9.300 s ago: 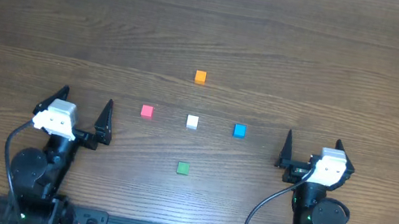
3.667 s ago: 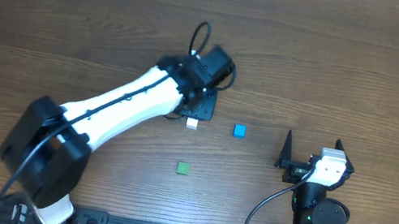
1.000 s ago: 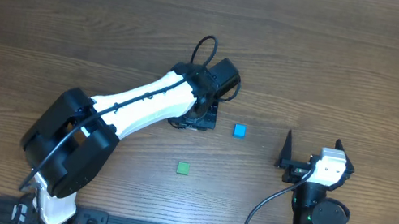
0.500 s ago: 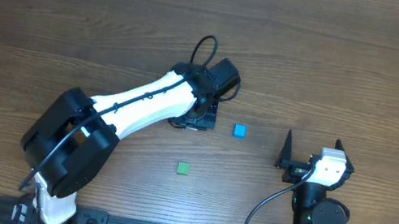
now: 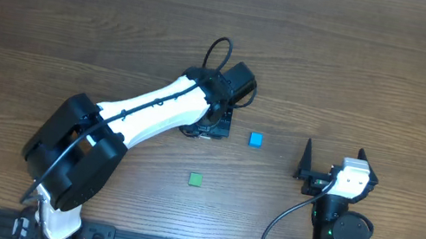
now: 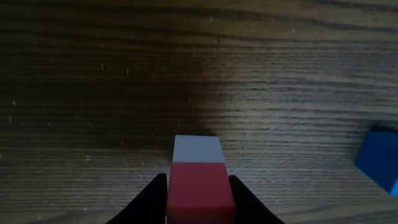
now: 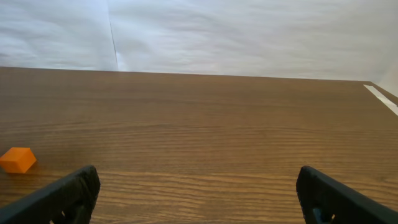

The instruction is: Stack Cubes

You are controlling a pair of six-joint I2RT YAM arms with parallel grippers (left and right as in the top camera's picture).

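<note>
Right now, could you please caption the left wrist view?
Left claw grips a red cube at the white cube; blue cube farther off.

— Where did the held cube [image 6: 201, 190] sit?
— Between my left fingers [image 6: 155, 200], on top of the second cube [image 6: 198, 149].
— And the third cube [image 6: 380, 158]?
— Off to the side of my fingers, well apart.

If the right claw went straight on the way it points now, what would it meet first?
Probably nothing: bare table lies ahead of the right claw, and the orange cube sits off to one side.
</note>
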